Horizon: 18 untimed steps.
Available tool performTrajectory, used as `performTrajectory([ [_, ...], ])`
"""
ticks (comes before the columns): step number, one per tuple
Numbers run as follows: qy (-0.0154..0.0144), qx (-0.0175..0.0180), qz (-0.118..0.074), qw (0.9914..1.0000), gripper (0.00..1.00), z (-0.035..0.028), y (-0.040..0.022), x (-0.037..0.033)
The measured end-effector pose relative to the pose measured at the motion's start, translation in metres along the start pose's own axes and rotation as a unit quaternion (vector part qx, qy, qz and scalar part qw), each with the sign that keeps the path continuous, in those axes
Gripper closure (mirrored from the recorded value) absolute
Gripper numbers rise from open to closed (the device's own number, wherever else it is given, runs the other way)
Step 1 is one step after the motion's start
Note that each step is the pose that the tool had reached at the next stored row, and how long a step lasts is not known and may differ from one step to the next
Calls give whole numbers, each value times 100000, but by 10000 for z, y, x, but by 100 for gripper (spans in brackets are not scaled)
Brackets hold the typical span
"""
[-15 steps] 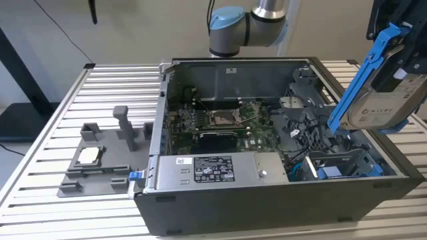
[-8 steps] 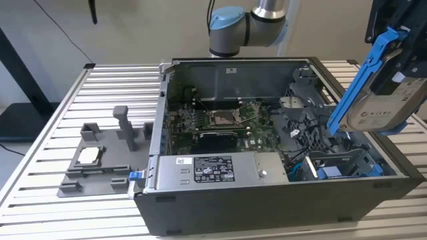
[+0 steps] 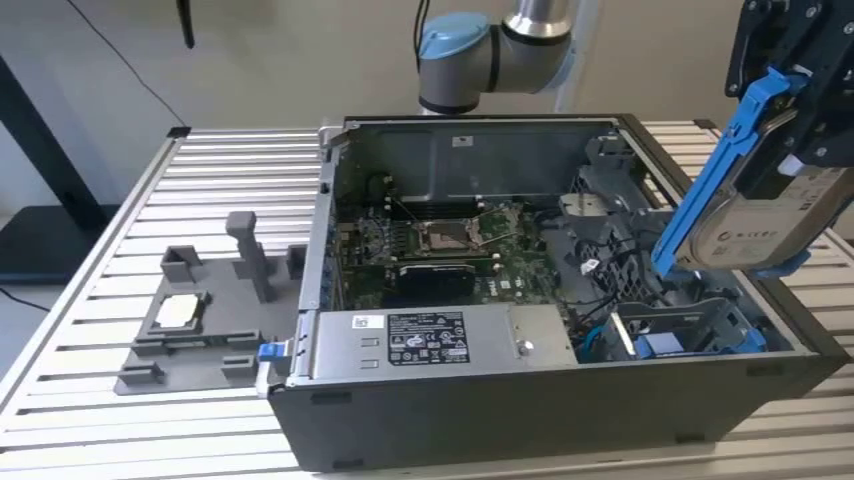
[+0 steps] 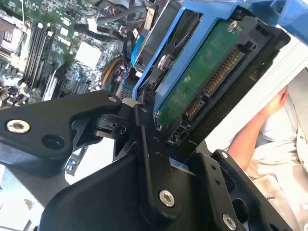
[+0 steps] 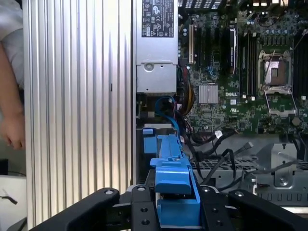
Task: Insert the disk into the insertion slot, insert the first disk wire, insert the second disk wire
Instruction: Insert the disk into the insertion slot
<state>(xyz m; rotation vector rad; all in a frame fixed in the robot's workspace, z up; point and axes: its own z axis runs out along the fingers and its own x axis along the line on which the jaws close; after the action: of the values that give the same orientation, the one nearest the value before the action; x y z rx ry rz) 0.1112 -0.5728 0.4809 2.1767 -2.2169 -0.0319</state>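
Observation:
My gripper [image 3: 790, 165] is shut on the disk [image 3: 763, 228], a silver drive in a bright blue caddy. It hangs tilted, above the case's corner at the exterior view's right. The insertion slot [image 3: 677, 326], a grey cage with blue trim, lies below the disk in the black case, with nothing in it. In the second wrist view the disk's [image 4: 202, 82] green circuit board and connectors face the camera, clamped by the black fingers [image 4: 150, 144]. In the first wrist view the caddy [image 5: 172, 175] sticks out from my gripper [image 5: 175, 204] toward the slot [image 5: 150, 142].
A labelled silver power-supply box [image 3: 427, 342] sits beside the slot. Loose black and blue cables [image 3: 603, 290] lie between slot and motherboard [image 3: 441, 240]. A grey fixture [image 3: 200, 320] stands on the slatted table [image 3: 94, 320]. A person's hand [image 5: 12, 130] is beside the case.

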Motion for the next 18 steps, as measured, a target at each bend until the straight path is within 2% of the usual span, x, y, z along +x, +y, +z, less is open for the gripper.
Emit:
performTrajectory([
  [18,200,2,7,100000,67,264,-10,-3],
])
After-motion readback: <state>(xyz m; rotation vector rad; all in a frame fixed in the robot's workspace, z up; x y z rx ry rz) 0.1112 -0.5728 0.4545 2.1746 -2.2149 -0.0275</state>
